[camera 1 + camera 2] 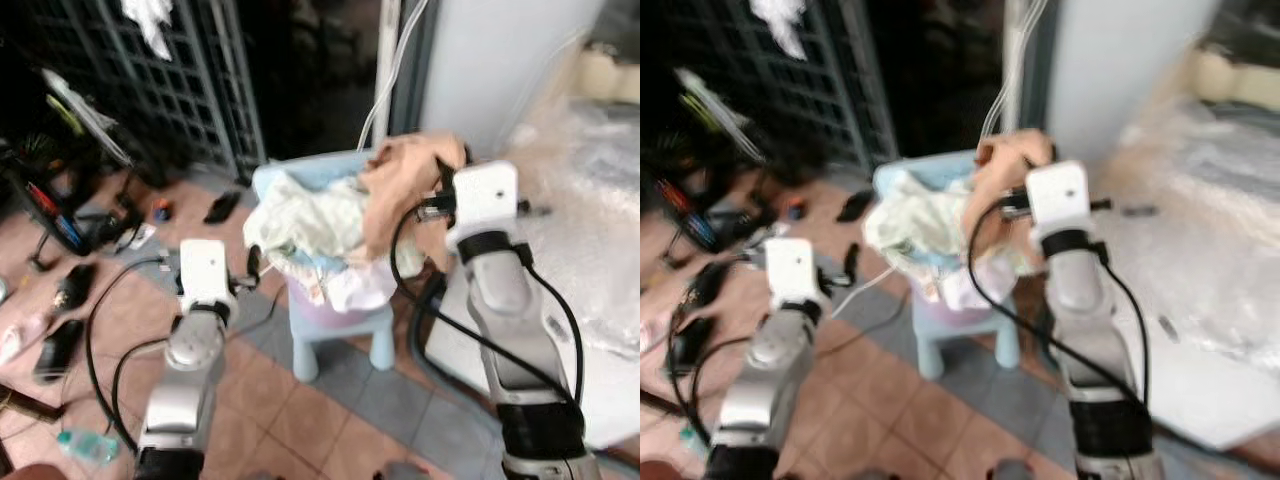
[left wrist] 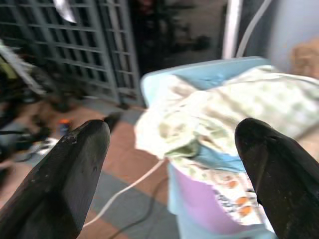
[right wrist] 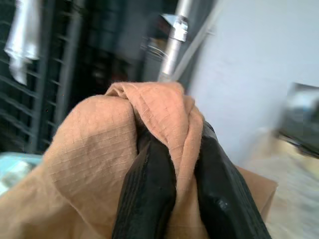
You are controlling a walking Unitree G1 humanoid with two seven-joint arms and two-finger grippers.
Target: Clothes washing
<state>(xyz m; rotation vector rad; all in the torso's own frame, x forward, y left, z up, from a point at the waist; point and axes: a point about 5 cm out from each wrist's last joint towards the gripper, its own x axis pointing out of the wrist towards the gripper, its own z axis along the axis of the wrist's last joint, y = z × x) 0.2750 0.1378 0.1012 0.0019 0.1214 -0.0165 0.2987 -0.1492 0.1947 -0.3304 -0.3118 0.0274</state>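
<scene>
Tiled floor; right end effector [image 3: 182,191] pinching upward-bunched tan garment [image 3: 94,149].

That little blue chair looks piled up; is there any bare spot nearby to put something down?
The tiled floor in front of the blue chair, between the two arms, is bare. The chair itself is heaped with clothes, and the floor to the robot's left is crowded with cables and small items.

— What is on the little blue chair [image 1: 340,330]?

— A big heap of clothes. There is a pale green cloth [image 1: 305,222] on top, all crumpled, and a white and purple one [image 1: 350,290] hanging down the front.

— And the tan cloth [image 3: 99,164]?

— It is lifted up at the right side of the heap. The right gripper [image 3: 184,184] pinches a fold of it tight between its black fingers.
</scene>
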